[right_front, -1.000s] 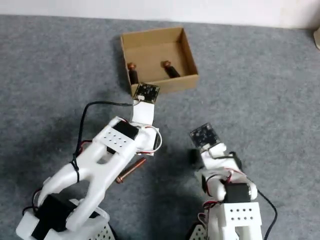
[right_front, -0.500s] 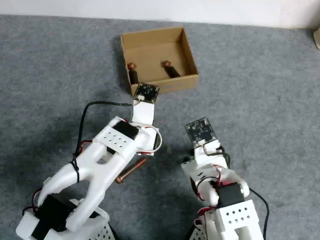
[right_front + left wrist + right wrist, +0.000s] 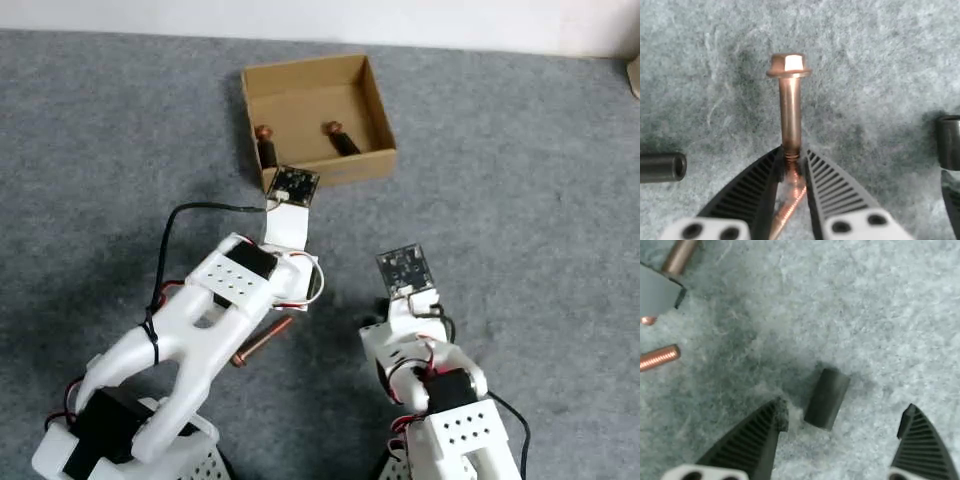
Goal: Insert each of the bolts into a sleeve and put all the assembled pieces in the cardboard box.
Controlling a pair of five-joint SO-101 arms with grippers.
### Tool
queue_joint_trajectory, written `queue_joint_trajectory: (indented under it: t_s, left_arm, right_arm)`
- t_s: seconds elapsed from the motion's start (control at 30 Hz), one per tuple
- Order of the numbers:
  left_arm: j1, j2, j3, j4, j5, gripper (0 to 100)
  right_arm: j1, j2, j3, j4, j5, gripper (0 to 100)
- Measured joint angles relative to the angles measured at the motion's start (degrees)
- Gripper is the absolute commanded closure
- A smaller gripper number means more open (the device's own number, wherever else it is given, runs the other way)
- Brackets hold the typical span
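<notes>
— Between the fingers of the left claw (image 3: 792,167), what sits there?

— A copper bolt (image 3: 790,107). The claw is clenched on its threaded end. The shank runs straight out ahead of the fingertips, with the flanged hex head at the far end, over the grey carpet (image 3: 880,60).

— Anything else close to that claw?

— A dark sleeve (image 3: 662,166) lies on the carpet off to one side of it, its open end turned toward the fingers and apart from them. Below the claw a second bolt (image 3: 262,340) lies flat on the carpet. In the high view it shows just beside the left arm (image 3: 225,290).

— And the right claw (image 3: 844,415)?

— Released, jaws spread wide. A second sleeve (image 3: 826,397) lies on its side on the carpet between them. It is nearer one finger (image 3: 762,437) than the other and, as far as I can tell, touches neither.

— Where is the cardboard box (image 3: 372,165)?

— Beyond both claws. Its near wall is just ahead of the left arm's camera board (image 3: 295,185), and it is well apart from the right claw. Two finished pieces lie inside. The first assembled piece (image 3: 265,145) is by the corner closest to the left claw. The second assembled piece (image 3: 340,138) is near the middle of the box floor, apart from the first.
</notes>
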Motion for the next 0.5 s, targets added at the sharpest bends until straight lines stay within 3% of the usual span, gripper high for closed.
queue_joint_trajectory:
  t_s: [0.5]
  left_arm:
    - [0.0, 0.0, 0.0, 0.0, 0.1, 100]
  right_arm:
    - [0.0, 0.0, 0.0, 0.4, 0.0, 67.8]
